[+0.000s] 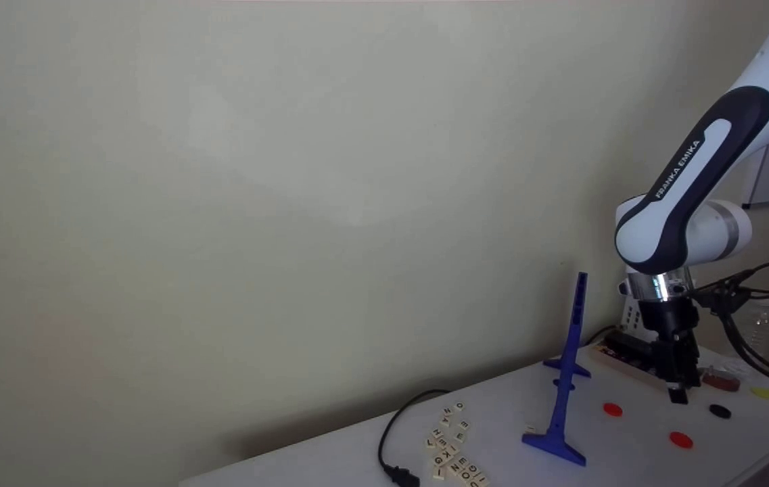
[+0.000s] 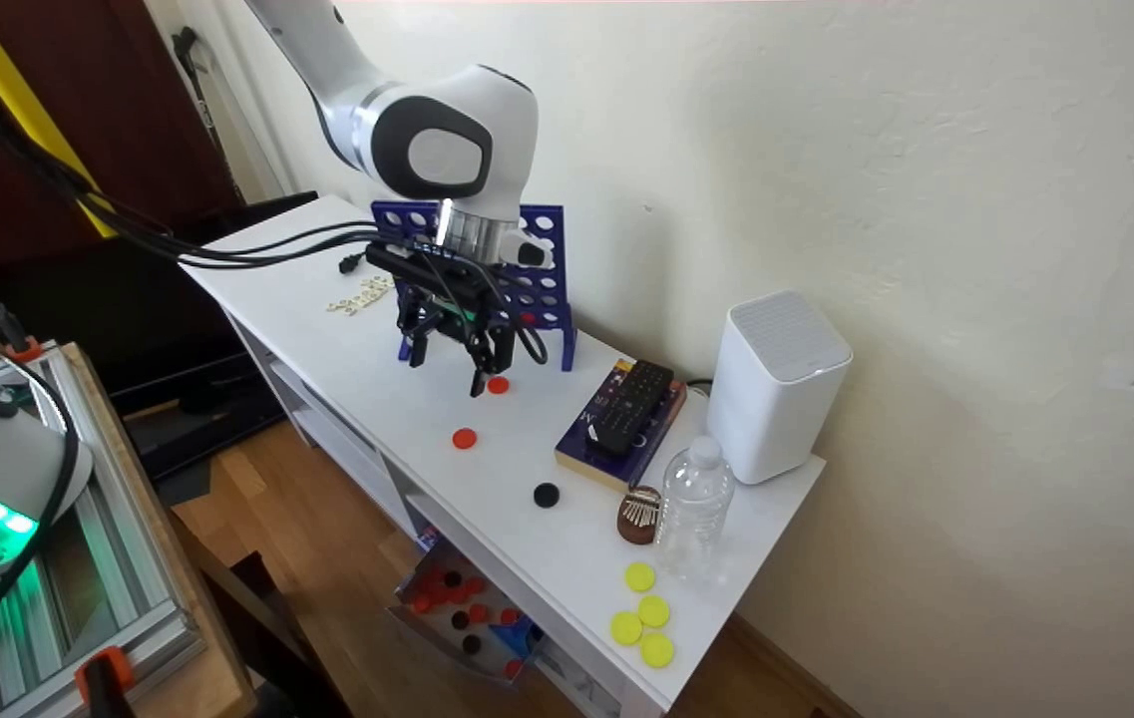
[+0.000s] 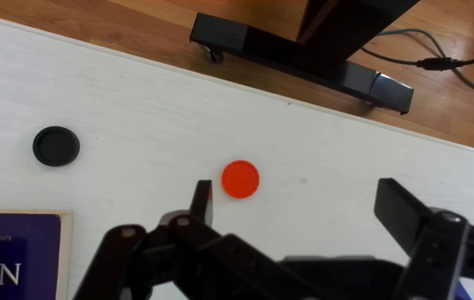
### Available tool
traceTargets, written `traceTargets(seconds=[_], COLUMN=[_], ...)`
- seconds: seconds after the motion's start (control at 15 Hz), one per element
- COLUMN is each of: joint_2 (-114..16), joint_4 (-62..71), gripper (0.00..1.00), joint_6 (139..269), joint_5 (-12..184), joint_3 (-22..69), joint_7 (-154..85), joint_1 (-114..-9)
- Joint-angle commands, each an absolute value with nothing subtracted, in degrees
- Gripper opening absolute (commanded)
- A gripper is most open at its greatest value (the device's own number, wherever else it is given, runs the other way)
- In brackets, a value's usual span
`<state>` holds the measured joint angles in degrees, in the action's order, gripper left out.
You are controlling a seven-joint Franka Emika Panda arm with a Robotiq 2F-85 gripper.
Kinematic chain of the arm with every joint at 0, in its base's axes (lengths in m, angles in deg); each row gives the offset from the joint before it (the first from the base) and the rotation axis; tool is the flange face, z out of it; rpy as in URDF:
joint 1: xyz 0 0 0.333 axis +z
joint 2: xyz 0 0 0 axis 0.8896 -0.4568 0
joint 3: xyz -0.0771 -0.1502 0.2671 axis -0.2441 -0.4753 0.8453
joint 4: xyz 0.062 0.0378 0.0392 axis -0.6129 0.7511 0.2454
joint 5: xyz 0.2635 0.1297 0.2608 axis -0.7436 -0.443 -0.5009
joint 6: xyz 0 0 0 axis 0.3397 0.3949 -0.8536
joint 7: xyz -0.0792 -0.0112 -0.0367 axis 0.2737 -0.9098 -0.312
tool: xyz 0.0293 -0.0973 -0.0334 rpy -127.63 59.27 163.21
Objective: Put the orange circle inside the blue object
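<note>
The gripper (image 3: 297,198) hangs above the table (image 2: 567,543), jaws spread wide, holding nothing, I'd guess to leave room for a pick. The blue rack (image 1: 571,348) stands upright, presumably for feeding from the top. Two orange discs (image 2: 465,439) lie flat on the table between it and a black disc (image 2: 546,495), so they'll likely want pinching by the rim; which is meant, I can't tell.

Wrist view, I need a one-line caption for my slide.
The open gripper hangs above a white tabletop bearing an orange disc, a black disc and a dark blue book.
</note>
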<state>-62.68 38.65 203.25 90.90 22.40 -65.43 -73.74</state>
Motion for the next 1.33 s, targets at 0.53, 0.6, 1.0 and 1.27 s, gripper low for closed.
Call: traceTargets(seconds=[0.53,0.6,1.0,1.27], joint_2=[-65.2,-65.6,-67.9,-69.2], joint_4=[37.7,37.5,36.5,34.8], gripper=[1.0,1.0,1.0,1.0], joint_6=[206.0,206.1,206.7,205.6], joint_5=[94.8,95.3,96.4,94.7], joint_3=[22.2,22.1,21.9,22.5], joint_7=[-64.9,-64.9,-64.1,-63.4], joint_1=[-73.8,-73.8,-73.7,-74.3])
